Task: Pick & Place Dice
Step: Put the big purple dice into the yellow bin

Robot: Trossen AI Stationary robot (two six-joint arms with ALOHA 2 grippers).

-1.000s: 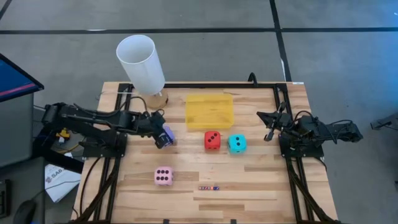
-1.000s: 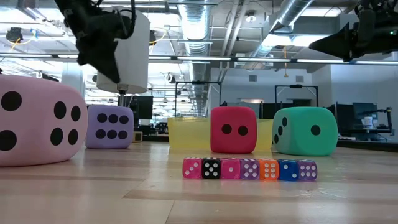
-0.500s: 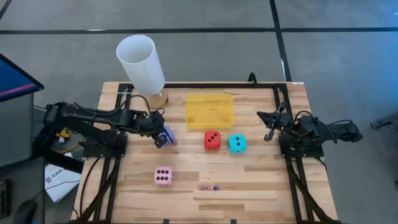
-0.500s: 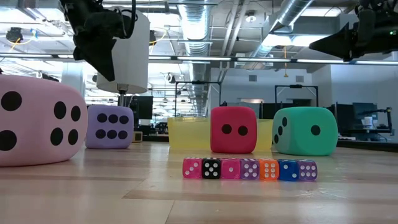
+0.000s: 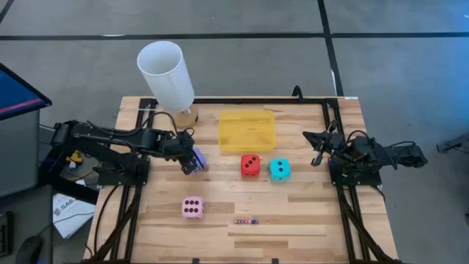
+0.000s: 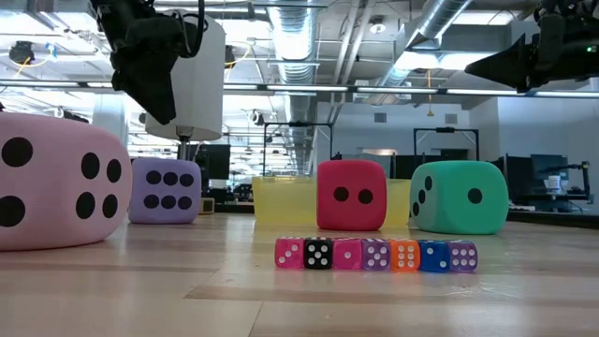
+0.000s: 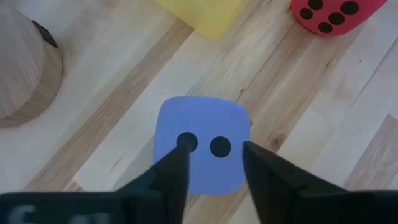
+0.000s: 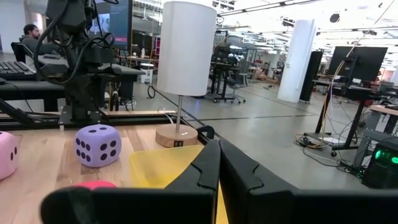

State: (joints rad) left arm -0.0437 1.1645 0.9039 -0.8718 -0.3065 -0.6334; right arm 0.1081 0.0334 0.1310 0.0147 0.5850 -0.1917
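High view: the left gripper [image 5: 192,163] hovers right over the purple die [image 5: 198,158], fingers parted, gripping nothing. The die sits on the table [image 5: 308,213], left of the red die [image 5: 250,165] and cyan die [image 5: 278,169]. The right gripper [image 5: 316,158] waits, pinched closed, at the right.

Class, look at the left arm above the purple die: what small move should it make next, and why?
Probably lower straight down. The left end effector hangs above the purple die, fingers parted and not yet around its sides, while the die sits on the table near the yellow tray. The right end effector waits shut at the right side.
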